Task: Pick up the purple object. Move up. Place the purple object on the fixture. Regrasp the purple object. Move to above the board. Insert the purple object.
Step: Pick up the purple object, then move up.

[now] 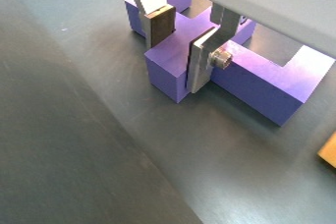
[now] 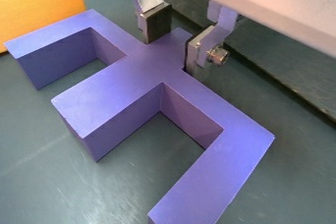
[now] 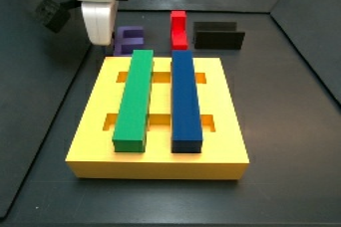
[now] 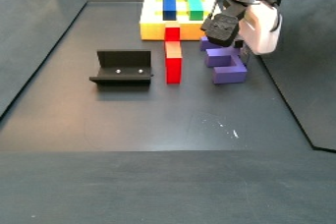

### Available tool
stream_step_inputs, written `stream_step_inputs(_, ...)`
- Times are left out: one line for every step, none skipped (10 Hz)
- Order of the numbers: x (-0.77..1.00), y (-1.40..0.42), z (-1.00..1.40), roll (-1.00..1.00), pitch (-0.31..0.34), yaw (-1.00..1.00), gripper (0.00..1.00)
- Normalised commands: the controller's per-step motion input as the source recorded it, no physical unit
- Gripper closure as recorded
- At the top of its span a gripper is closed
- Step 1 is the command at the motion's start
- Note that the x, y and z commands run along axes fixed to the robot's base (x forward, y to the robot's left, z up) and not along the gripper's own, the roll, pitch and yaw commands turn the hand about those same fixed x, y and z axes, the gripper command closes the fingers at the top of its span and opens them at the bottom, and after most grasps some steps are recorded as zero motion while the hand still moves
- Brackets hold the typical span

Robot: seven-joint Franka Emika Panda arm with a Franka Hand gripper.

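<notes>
The purple object (image 1: 262, 76) is a flat cross-shaped block lying on the dark floor beside the board; it also shows in a wrist view (image 2: 132, 90) and in both side views (image 3: 130, 40) (image 4: 227, 66). My gripper (image 1: 180, 51) (image 2: 176, 46) is lowered over it, its silver fingers (image 1: 199, 63) pressed on either side of one narrow arm, shut on it. In a side view the gripper (image 4: 221, 41) stands right above the piece. The black L-shaped fixture (image 4: 122, 68) (image 3: 218, 35) stands apart on the floor. The yellow board (image 3: 160, 159) (image 4: 155, 28) is nearby.
A green bar (image 3: 136, 97) and a dark-blue bar (image 3: 185, 102) lie in the board's slots. A small red block (image 4: 174, 57) (image 3: 178, 26) stands between the purple piece and the fixture. Dark walls bound the floor. A board corner (image 2: 39, 2) shows beside the piece.
</notes>
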Motion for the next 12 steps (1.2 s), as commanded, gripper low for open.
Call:
stream_step_inputs(0.00, 0.00, 0.00, 0.00, 0.000, 0.00, 1.00)
stream_step_inputs(0.00, 0.00, 0.00, 0.00, 0.000, 0.00, 1.00)
stream_step_inputs(0.00, 0.00, 0.00, 0.00, 0.000, 0.00, 1.00)
stream_step_inputs(0.00, 0.00, 0.00, 0.00, 0.000, 0.00, 1.00)
stream_step_inputs(0.00, 0.00, 0.00, 0.00, 0.000, 0.00, 1.00)
stream_step_inputs(0.00, 0.00, 0.00, 0.00, 0.000, 0.00, 1.00)
stream_step_inputs(0.00, 0.00, 0.00, 0.00, 0.000, 0.00, 1.00)
stream_step_inputs(0.00, 0.00, 0.00, 0.00, 0.000, 0.00, 1.00)
stream_step_inputs(0.00, 0.00, 0.00, 0.00, 0.000, 0.00, 1.00)
stream_step_inputs(0.00, 0.00, 0.00, 0.00, 0.000, 0.00, 1.00)
stream_step_inputs(0.00, 0.00, 0.00, 0.00, 0.000, 0.00, 1.00)
stream_step_inputs(0.00, 0.00, 0.83, 0.00, 0.000, 0.00, 1.00)
